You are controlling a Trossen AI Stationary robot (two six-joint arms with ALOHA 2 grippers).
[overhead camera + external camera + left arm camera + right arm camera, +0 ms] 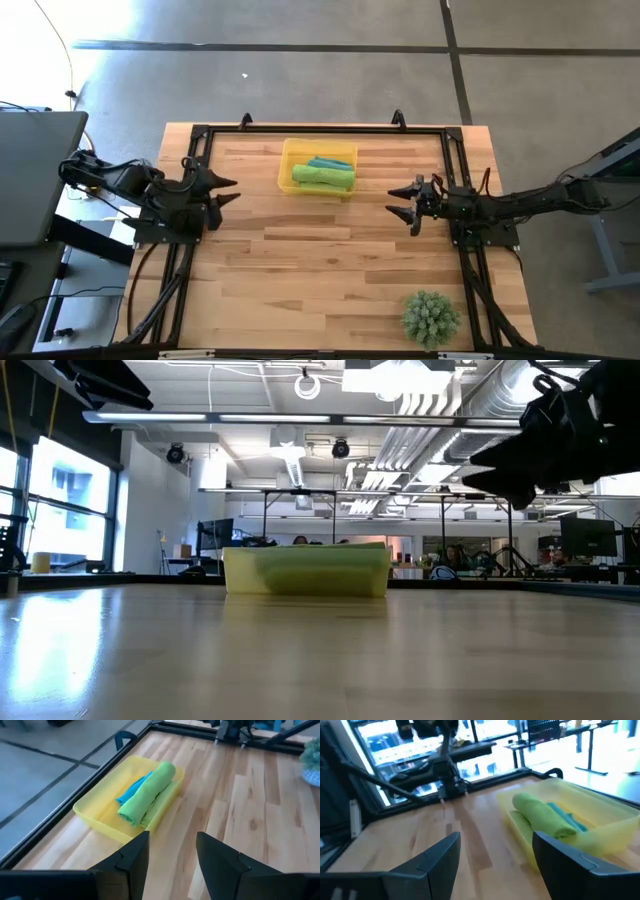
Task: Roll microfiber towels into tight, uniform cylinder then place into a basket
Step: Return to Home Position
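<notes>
Basket (pixel 300 150): rolled towels (pixel 324 176) inside, lime and teal; low view shows wall only. Left gripper (pixel 237 190), right gripper (pixel 390 200) flank basket, both open, empty.

light: bright | source: ceiling lamps (pixel 400 380), windows (pixel 70 510) | glare: table (pixel 60 650) sheen, floor (pixel 100 20) washed out

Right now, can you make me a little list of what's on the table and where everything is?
Basket: yellow, by the top edge of the table in the high view
Towels: lime roll and teal towel, both inside the basket
Plant: spiky green ball, bottom right corner in the high view
Left end effector: open, empty, on the left side
Right end effector: open, empty, on the right side
</notes>
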